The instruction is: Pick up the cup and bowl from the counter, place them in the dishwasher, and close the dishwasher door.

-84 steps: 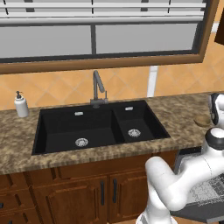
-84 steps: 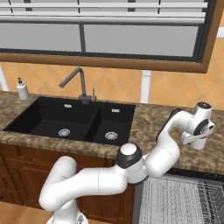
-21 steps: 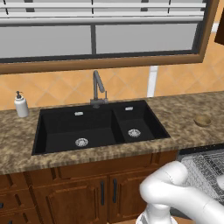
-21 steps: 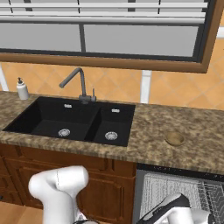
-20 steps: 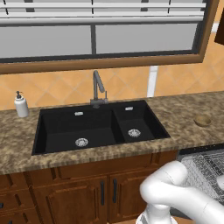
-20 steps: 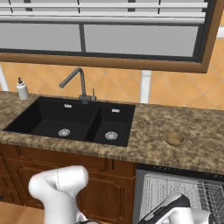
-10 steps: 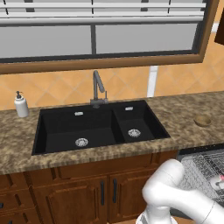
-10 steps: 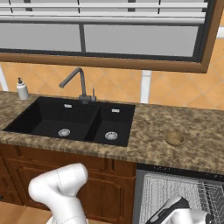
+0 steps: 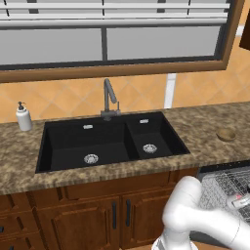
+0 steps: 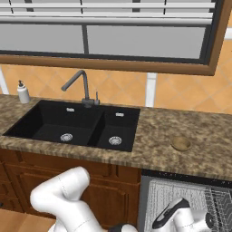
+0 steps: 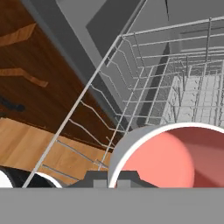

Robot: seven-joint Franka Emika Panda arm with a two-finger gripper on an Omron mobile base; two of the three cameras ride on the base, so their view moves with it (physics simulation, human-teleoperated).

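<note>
One white, pink-lined cylindrical cup (image 11: pixel 168 157) sits clamped in the robot's two-finger gripper (image 9: pixel 238 201), above the grey wire-mesh dishwasher rack (image 11: pixel 175 87). One shallow round tan bowl (image 10: pixel 181 143) rests on the speckled granite countertop (image 10: pixel 190 154), right of one black double sink (image 10: pixel 77 124).
</note>
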